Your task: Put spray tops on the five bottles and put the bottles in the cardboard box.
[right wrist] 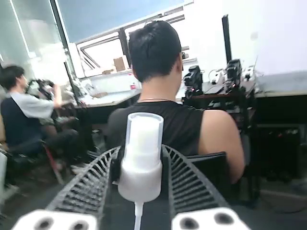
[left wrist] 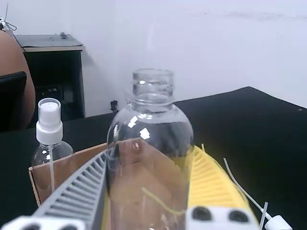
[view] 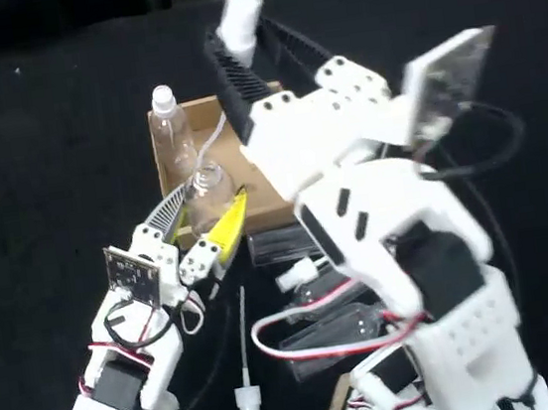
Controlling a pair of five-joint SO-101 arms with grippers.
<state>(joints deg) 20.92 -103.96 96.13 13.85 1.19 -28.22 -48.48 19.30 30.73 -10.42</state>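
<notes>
Right pincer (right wrist: 140,152) grips a spray top (right wrist: 140,163), held high, well apart from the left pincer (left wrist: 153,153); this clamps an uncapped bottle (left wrist: 151,139) just before the cardboard box (view: 204,105); step: capping; next, presumably, thread the tube (right wrist: 138,214) into the neck (left wrist: 152,85).

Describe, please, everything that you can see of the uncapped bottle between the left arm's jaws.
The bottle is clear and looks like plastic, with a round body, rounded shoulders and a short threaded neck. Its mouth is open, with nothing on it, and it looks empty. The left gripper holds it by the body, the grey jaw on one side and the yellow jaw on the other. It is roughly upright, at the near edge of the cardboard box.
</notes>
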